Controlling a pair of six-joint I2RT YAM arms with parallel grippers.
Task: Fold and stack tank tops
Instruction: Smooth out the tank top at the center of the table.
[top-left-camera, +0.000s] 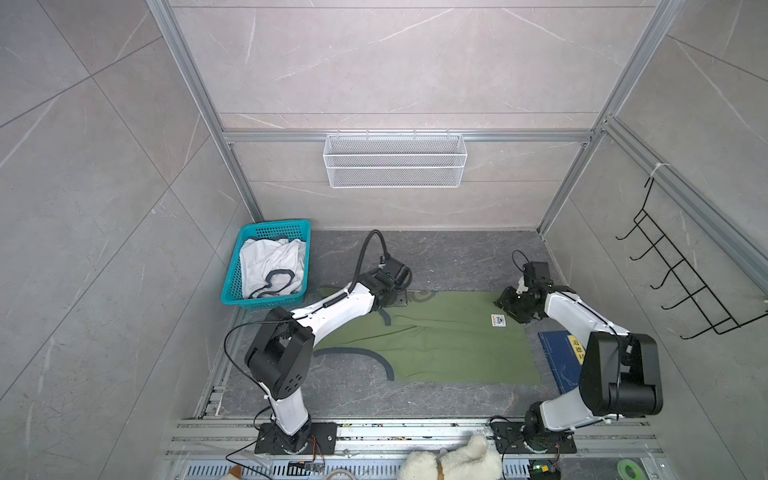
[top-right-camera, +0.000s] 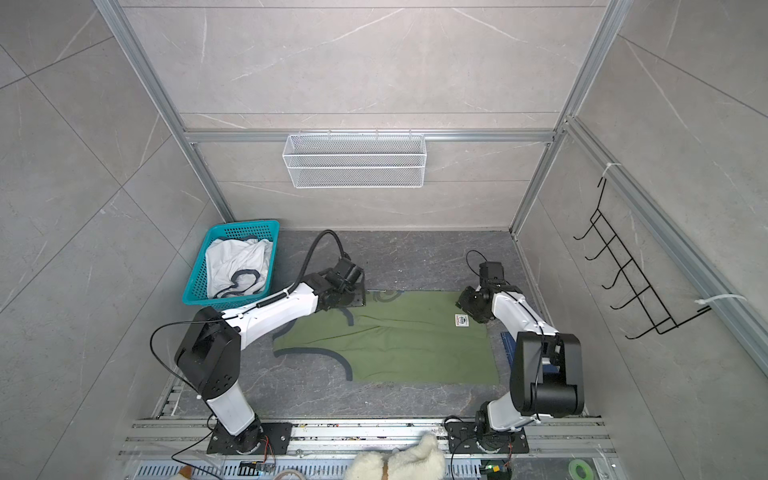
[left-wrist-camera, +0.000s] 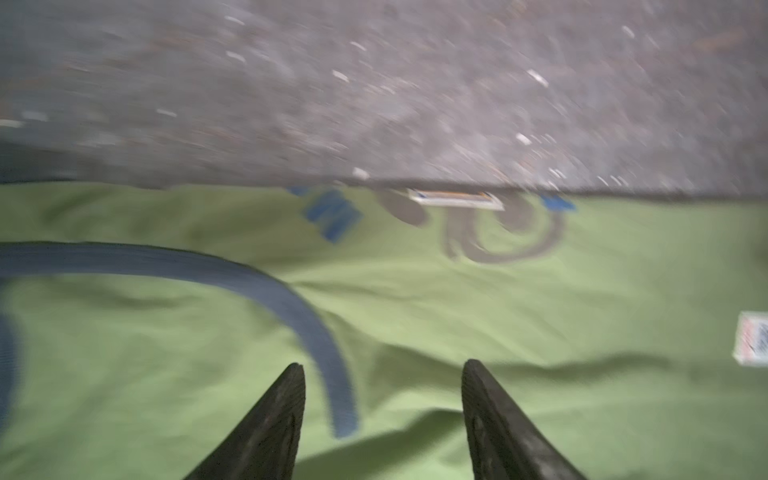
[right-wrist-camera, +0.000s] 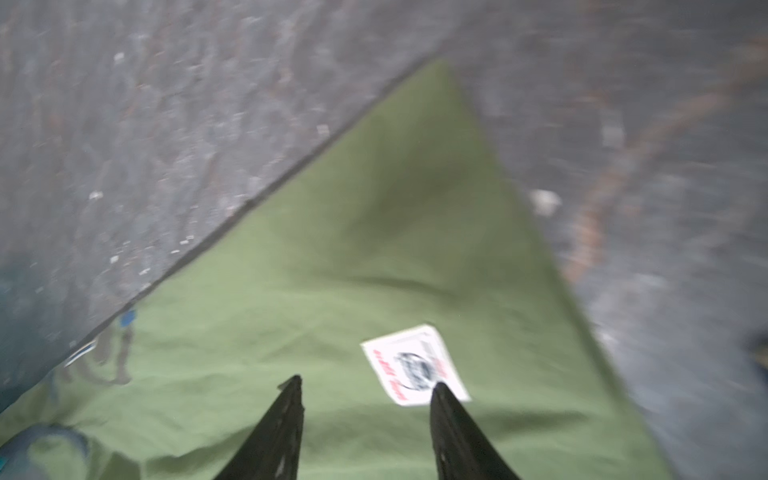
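Observation:
The olive green tank top (top-left-camera: 440, 340) (top-right-camera: 395, 345) lies spread flat on the dark table, its navy-trimmed straps toward the left and a white label (top-left-camera: 498, 320) near its far right corner. My left gripper (top-left-camera: 388, 301) (left-wrist-camera: 382, 365) hovers open over the far edge of the top's body by the end of a navy trim band (left-wrist-camera: 316, 332), with nothing between its fingers. At the far right corner my right gripper (top-left-camera: 507, 306) (right-wrist-camera: 365, 380) is open just over the cloth beside the label (right-wrist-camera: 415, 363). The white tank top (top-left-camera: 270, 266) (top-right-camera: 237, 264) lies crumpled in the teal basket.
The teal basket (top-left-camera: 232, 286) stands at the table's back left. A dark blue board (top-left-camera: 557, 357) with a yellow label lies right of the green top, partly under the right arm. A white wire basket (top-left-camera: 395, 160) hangs on the back wall; a plush toy (top-left-camera: 453, 461) sits in front.

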